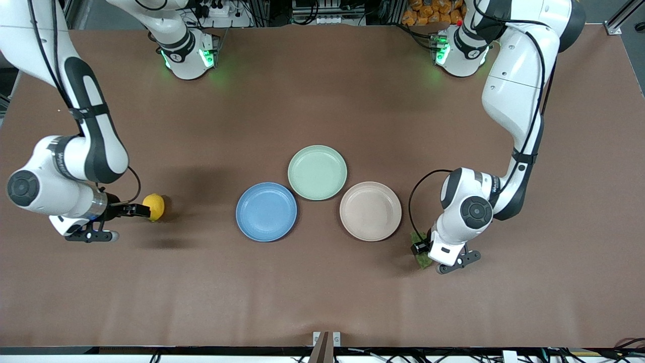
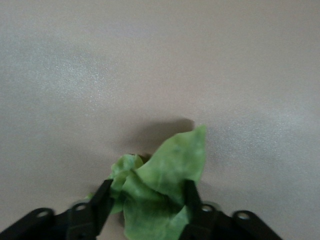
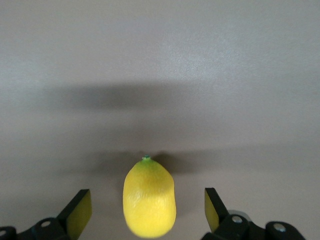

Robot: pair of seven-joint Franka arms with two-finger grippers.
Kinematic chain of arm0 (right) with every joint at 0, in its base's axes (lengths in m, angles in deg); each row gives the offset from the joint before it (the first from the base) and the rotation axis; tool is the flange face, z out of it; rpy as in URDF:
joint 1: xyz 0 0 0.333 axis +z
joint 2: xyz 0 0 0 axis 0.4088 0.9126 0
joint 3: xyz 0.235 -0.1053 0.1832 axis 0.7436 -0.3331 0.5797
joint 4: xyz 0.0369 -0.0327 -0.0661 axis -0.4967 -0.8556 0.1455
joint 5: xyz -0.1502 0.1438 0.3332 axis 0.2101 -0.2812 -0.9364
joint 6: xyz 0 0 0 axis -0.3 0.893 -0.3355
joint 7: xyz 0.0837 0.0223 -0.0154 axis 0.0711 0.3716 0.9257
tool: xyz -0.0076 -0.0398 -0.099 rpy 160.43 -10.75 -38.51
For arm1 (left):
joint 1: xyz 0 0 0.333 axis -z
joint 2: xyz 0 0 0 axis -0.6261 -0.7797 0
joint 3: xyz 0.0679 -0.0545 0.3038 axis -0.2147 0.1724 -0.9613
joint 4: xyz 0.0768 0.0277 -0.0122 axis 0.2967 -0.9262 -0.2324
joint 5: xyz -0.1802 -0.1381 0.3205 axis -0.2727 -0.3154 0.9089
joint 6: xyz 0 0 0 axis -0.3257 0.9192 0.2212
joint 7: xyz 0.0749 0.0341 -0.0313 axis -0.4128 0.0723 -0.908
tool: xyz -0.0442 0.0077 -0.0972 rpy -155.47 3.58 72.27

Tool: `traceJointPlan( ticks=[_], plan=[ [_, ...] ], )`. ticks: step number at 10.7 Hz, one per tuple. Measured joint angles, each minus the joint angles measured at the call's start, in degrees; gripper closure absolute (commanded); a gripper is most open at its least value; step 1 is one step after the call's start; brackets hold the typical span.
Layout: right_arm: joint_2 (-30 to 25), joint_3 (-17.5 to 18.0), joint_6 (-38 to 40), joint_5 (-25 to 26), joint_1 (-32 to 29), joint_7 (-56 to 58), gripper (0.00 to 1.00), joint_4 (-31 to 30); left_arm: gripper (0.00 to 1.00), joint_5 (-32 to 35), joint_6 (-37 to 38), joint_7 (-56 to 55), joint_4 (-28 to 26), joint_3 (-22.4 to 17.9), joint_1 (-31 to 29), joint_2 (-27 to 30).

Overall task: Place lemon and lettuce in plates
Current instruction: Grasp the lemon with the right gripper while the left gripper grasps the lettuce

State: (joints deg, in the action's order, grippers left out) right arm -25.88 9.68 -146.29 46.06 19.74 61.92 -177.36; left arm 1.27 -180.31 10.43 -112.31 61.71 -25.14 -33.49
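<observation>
We take the blue plate (image 1: 266,211) as our landmark. Nearest the front camera is the lettuce (image 1: 421,255), nearer to that camera than the blue plate and well toward the left arm's end of the table, just past the beige-pink plate (image 1: 370,210). The left gripper (image 1: 422,250) is down on it: in the left wrist view its two black fingers (image 2: 97,205) are closing around the crumpled green leaf (image 2: 162,187), not yet clamped on it, with the leaf low against the brown table (image 1: 322,302).

The beige-pink plate lies beside the blue plate toward the left arm's end, level with it and apart from it.

The lemon (image 1: 153,206) sits level with the blue plate, well apart from it toward the right arm's end. The right gripper (image 1: 136,210) is at it; in the right wrist view the fingers (image 3: 80,212) stand apart on either side of the lemon (image 3: 149,197), not touching it.

Farther from the camera than the blue plate, just beside it, lies the mint green plate (image 1: 317,172).
</observation>
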Motion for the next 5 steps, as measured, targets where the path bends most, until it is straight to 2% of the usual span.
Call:
traceJointPlan(
  ticks=[1,5],
  plan=[
    [0.25,0.0,-1.8,0.0,0.0,0.0,0.0,-1.54,1.0,0.0,0.0,-0.28,0.03,-0.01,0.02,0.01],
    [0.3,0.19,-8.95,0.0,0.03,0.02,0.0,-7.0,1.0,0.06,0.03,-0.29,0.28,-0.2,0.08,0.1]
  ],
)
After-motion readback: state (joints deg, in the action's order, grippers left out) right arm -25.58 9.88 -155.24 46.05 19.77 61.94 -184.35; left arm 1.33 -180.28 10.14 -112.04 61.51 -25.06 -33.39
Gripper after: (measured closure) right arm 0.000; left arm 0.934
